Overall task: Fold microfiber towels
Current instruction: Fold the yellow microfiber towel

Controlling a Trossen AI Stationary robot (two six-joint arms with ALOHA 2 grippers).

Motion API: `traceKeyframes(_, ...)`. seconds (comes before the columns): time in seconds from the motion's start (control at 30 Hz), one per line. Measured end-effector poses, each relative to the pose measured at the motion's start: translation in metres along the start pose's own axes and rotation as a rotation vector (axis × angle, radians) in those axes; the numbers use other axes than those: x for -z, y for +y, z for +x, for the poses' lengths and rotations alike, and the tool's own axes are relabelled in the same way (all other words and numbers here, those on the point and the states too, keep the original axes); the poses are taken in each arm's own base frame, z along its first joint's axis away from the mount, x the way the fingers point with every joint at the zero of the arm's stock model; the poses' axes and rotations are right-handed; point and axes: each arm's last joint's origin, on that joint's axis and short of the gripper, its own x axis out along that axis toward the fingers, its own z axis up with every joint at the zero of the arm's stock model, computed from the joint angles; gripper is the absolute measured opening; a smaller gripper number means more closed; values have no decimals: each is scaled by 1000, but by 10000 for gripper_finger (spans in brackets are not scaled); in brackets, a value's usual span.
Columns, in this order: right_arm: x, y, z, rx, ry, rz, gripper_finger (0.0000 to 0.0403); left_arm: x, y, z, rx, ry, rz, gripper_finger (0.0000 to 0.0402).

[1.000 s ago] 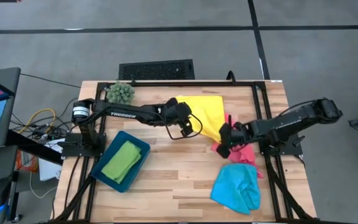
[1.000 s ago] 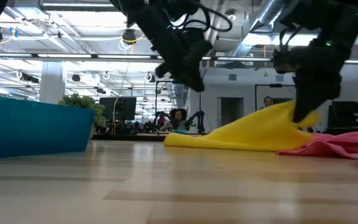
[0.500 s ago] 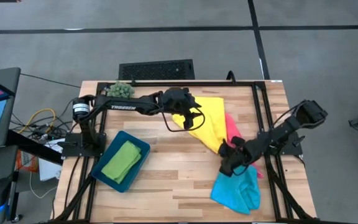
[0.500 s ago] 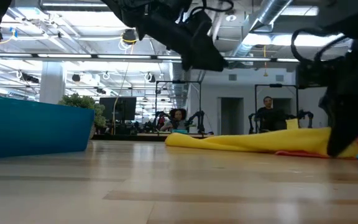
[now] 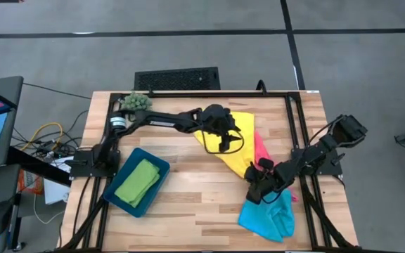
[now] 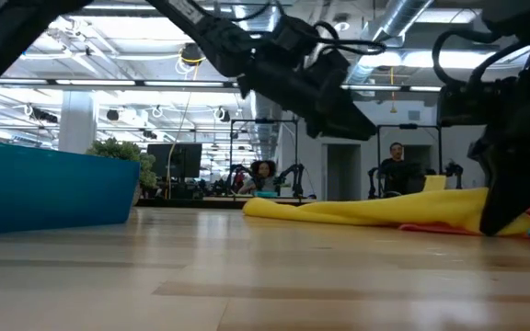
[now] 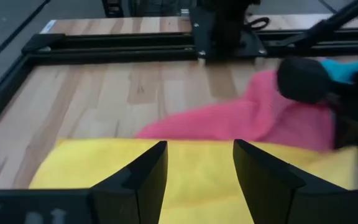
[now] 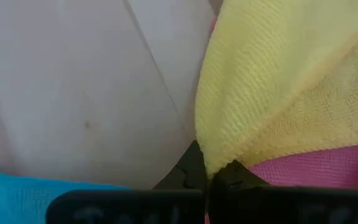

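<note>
A blue tray (image 5: 159, 171) sits far left of both grippers, with the green towel (image 5: 137, 182) folded inside it; a small green plant ball (image 5: 136, 102) lies behind it, near the left arm's base. The left gripper (image 5: 223, 140) hangs above the yellow towel (image 5: 238, 143), fingers (image 7: 143, 176) parted and holding nothing. The yellow towel stretches from under that gripper to the right gripper (image 5: 257, 191), which is down at the table and clamped shut on the towel's near corner. The pink towel (image 5: 261, 151) lies just beside the right gripper, partly under the yellow one. The light blue towel (image 5: 267, 213) lies crumpled directly in front of the right gripper.
</note>
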Motion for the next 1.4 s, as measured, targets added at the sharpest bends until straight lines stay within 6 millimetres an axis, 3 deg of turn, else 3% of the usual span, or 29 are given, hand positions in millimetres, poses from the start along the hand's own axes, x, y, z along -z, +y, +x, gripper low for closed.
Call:
traceKeyframes(0.2,4,6,2,-2,-16,-23,13,2,23,31,78,68,-32,177)
traceKeyframes(0.37,4,7,1,-7,-21,-24,14,15,27,48,105,275,-10,177)
traceKeyframes(0.53,4,7,1,-5,-22,2,15,11,33,47,10,294,98,177)
traceKeyframes(0.73,4,7,1,-4,-23,-5,15,19,44,47,50,293,87,177)
traceKeyframes(1.0,4,6,2,6,-35,1,15,37,37,57,102,350,69,177)
traceKeyframes(1.4,3,6,2,10,-41,23,16,38,41,57,43,365,115,175)
